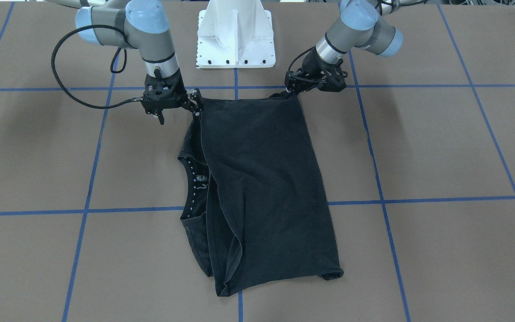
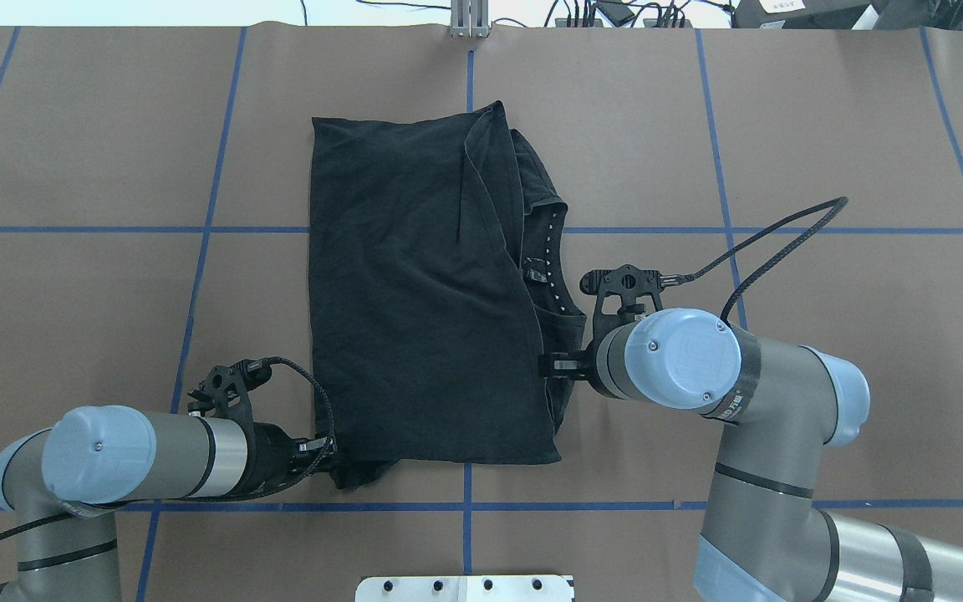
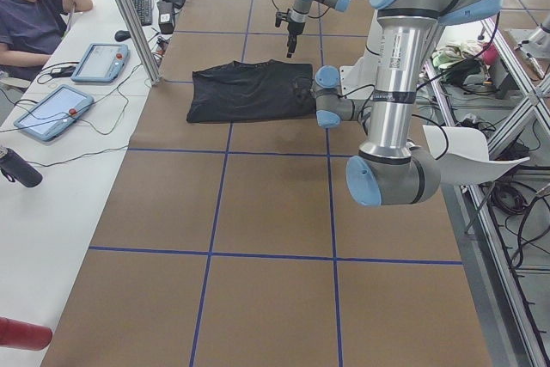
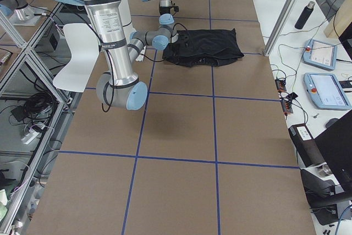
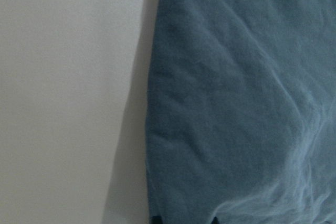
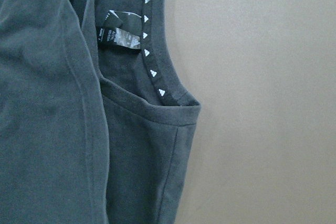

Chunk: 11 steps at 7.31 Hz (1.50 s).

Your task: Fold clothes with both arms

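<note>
Black T-shirt [image 2: 415,293] lies folded on the surface [image 2: 97,150], centred ahead of the robot, collar exposed along its right side. Left tool [image 2: 324,454] meets the bunched near-left corner and right tool [image 2: 558,365] hovers above the right edge. Left tool is closing, right tool is open.

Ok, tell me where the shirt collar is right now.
In the overhead view the collar sits at the right edge of the shirt, just past the right gripper.
</note>
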### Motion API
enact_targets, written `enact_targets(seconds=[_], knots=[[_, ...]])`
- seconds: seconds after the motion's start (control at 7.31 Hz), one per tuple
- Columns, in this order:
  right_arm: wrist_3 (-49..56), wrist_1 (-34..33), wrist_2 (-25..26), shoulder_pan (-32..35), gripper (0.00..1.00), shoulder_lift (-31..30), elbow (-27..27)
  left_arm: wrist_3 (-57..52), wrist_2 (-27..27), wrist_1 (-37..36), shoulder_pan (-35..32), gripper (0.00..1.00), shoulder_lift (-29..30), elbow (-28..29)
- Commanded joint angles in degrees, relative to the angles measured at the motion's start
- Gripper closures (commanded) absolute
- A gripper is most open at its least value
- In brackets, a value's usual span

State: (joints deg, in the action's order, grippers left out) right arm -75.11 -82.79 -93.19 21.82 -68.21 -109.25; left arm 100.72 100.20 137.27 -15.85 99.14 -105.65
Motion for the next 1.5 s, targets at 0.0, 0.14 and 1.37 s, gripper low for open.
enact_targets(seconds=[0.0, 0.14, 1.37], knots=[[-1.6, 0.0, 0.0, -0.7, 0.01, 0.1, 0.0, 0.0, 0.0, 0.0, -0.1, 1.00, 0.0, 0.0], [-6.7, 0.3, 1.2, -2.2, 0.01, 0.3, 0.0, 0.0, 0.0, -0.1, -0.1, 1.00, 0.0, 0.0], [-13.7, 0.2, 9.9, -8.6, 0.34, 4.2, 4.3, 0.0, 0.0, 0.0, -0.1, 1.00, -0.1, -0.1]])
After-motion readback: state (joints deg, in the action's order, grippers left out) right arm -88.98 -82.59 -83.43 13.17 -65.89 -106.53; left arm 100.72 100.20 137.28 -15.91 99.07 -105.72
